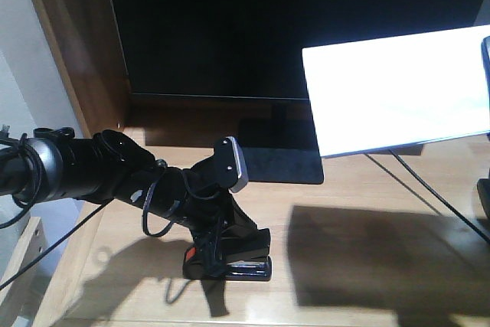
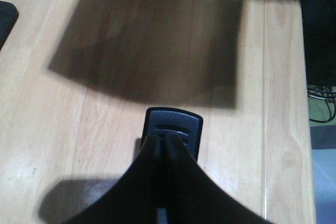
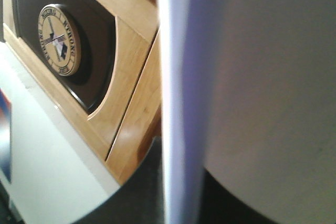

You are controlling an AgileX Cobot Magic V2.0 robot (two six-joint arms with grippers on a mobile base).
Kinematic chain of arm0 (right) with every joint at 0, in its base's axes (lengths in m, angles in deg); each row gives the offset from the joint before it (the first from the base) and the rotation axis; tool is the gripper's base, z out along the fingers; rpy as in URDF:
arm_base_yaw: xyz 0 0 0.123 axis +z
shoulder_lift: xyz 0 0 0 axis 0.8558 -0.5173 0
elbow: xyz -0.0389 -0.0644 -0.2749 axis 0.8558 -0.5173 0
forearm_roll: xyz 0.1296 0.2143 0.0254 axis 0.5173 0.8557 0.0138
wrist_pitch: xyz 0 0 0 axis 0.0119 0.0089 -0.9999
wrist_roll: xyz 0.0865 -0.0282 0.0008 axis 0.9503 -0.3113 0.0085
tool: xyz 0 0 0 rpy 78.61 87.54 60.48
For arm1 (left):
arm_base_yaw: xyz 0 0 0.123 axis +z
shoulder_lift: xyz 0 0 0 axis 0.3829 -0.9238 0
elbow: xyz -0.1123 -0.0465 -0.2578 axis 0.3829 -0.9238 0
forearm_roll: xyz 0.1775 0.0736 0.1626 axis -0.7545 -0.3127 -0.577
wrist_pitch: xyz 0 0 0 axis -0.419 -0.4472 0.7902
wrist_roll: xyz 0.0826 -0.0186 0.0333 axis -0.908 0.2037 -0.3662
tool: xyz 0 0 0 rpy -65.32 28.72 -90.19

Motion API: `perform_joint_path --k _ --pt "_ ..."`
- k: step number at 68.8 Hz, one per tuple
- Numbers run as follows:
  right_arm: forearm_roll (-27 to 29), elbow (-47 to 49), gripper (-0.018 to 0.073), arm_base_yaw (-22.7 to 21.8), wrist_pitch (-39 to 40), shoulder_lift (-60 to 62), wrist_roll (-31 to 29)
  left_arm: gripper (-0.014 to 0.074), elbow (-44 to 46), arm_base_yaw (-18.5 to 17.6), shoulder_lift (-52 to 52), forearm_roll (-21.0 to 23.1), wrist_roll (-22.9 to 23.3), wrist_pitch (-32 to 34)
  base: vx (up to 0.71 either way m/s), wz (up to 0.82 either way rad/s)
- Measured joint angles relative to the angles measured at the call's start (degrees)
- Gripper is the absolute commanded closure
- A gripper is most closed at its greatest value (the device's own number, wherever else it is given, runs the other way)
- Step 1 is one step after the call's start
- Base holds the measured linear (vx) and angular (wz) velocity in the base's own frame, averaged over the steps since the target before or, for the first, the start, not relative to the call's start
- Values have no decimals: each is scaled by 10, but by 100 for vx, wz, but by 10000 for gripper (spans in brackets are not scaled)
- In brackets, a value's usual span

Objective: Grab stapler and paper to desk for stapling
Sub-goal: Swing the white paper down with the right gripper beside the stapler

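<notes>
Nearest, left gripper (image 2: pixel 167 139) has its fingers clamped on the stapler (image 1: pixel 249 256), which rests on the desk (image 1: pixel 352 285) near the front edge; farther right, the paper (image 1: pixel 390 89) hangs aloft before the monitor (image 1: pixel 291 28), pinched at its edge by right gripper (image 1: pixel 486 67); we judge the paper delivery in hand; next, lower the sheet flat beside the stapler.

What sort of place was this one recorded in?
Probably an office or home study: a light wooden desk with a dark monitor on its stand, a black stapler resting on it, and a white paper held aloft.
</notes>
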Motion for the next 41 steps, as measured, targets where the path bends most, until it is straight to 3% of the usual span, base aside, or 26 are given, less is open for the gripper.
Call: perform_joint_path --k 9,18,41 --pt "-28 0 561 -67 4 -1 65 603 0 0 0 0 0 0 0 0" --pt "-105 0 561 -161 11 -1 179 603 0 0 0 0 0 0 0 0" --pt "-472 0 561 -403 23 -28 535 603 0 0 0 0 0 0 0 0"
